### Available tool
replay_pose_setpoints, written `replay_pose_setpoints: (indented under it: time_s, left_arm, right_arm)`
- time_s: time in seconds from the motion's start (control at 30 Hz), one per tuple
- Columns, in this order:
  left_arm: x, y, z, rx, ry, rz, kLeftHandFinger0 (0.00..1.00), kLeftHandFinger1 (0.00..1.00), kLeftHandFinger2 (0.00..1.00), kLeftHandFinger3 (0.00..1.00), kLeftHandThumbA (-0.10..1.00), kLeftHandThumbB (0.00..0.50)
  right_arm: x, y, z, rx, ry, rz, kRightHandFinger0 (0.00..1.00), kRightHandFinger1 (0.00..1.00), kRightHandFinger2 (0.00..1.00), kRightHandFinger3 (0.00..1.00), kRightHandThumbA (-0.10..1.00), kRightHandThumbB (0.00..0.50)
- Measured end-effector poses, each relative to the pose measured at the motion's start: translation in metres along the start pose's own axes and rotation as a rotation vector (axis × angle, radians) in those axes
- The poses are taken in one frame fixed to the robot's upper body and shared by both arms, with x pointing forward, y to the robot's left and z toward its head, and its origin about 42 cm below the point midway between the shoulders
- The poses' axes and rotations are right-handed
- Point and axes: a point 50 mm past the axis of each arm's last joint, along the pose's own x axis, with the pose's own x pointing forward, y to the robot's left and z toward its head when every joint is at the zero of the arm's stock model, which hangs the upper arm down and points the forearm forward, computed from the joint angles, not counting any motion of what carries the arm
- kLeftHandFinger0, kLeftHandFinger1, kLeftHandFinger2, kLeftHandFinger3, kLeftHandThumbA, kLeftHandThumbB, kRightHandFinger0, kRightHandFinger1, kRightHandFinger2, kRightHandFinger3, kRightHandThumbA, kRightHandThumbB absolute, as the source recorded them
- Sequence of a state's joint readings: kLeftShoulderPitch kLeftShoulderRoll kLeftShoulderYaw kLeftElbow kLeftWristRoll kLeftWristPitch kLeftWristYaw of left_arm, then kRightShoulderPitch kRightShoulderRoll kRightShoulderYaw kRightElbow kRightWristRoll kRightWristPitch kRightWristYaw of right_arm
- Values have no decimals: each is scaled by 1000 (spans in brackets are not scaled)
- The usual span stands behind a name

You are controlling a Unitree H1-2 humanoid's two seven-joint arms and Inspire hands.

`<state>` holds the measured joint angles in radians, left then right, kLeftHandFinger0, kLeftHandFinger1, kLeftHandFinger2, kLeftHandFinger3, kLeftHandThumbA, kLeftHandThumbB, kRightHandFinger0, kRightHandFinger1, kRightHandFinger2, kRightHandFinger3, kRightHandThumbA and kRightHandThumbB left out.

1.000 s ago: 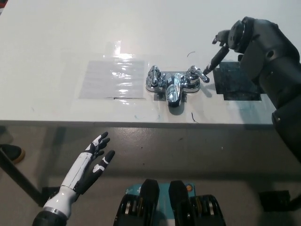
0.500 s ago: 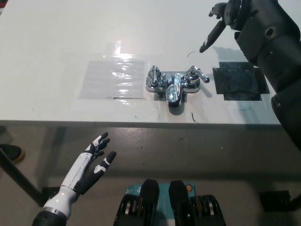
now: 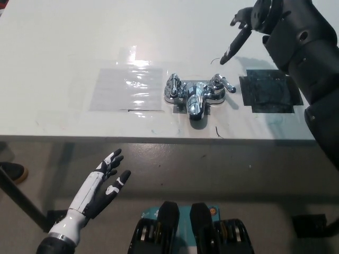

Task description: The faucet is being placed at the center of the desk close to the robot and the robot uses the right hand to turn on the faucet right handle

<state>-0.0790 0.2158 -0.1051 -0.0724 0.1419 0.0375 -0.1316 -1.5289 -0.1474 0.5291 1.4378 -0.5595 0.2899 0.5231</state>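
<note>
Two handles on the faucet [image 3: 196, 98], which sits at the middle of the worktop [image 3: 63, 42], close to the near edge. Right handle [image 3: 223, 84]: lever angled out toward the right edge, nothing touching it. My right hand [image 3: 248, 24] hangs beyond it toward the far right corner, well apart, holding nothing, fingers spread, one stretched down toward the handle. Judgement: right hand not on the handle. Whether the turn is made I cannot tell; no water shows. Left hand [image 3: 106, 180] rests spread, off the worktop below its near edge.
</note>
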Motion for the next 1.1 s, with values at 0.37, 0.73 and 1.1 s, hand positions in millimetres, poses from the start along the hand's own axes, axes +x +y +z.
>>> replay_pose_setpoints:
  time_s: [0.37, 0.73, 1.1]
  left_arm:
    - [0, 0, 0, 0, 1, 0, 1000, 1000, 1000, 1000, 828, 402]
    - [0, 0, 0, -1, 1, 0, 1000, 1000, 1000, 1000, 848, 414]
    - [0, 1, 0, 1, 1, 0, 1000, 1000, 1000, 1000, 841, 401]
  right_arm:
    - [0, 8, 9, -21, -55, 78, 1000, 1000, 1000, 1000, 1000, 332]
    - [6, 20, 2, -57, -10, 144, 1000, 1000, 1000, 1000, 1000, 353]
    - [14, 40, -3, -86, 38, 180, 1000, 1000, 1000, 1000, 1000, 412]
